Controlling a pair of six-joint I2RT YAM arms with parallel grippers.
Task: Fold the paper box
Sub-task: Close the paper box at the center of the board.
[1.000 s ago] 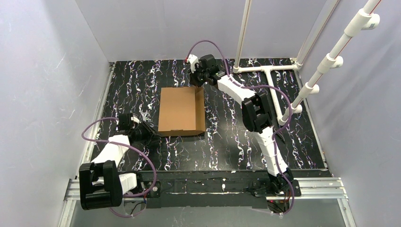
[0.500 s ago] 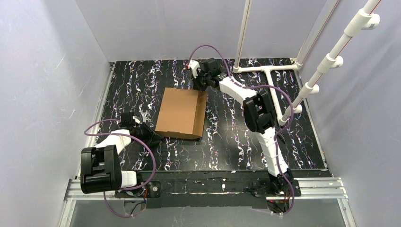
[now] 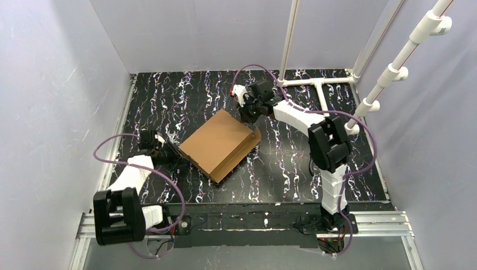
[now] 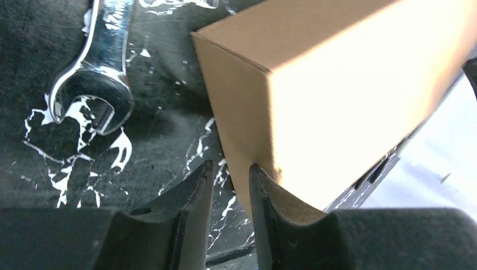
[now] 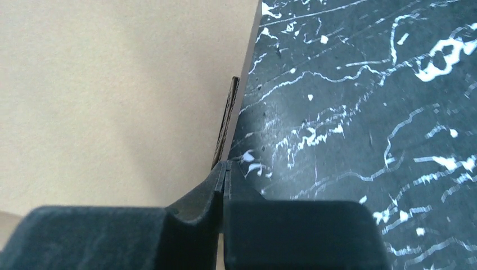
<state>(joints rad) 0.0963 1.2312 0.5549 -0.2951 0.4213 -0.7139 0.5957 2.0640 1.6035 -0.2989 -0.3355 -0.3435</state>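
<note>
The shallow brown corrugated-cardboard paper box (image 3: 219,144) lay closed and turned cornerwise near the middle of the black, white-streaked bench (image 3: 169,95), a little toward its left edge. The right gripper (image 3: 248,114) sat at the box's far corner, its black fingers (image 5: 191,202) clenched on a thin cardboard edge. The left gripper (image 4: 228,169) stood at the box's left corner, slightly parted and grasping nothing, with one finger against the box wall. A silver open-ended steel spanner (image 4: 90,81) lay nearby, on the side toward the left edge.

Black, white-streaked counter (image 3: 169,93) carries the paper box (image 3: 218,144) at centre, a wrench (image 4: 95,79) just at its nine o'clock.
</note>
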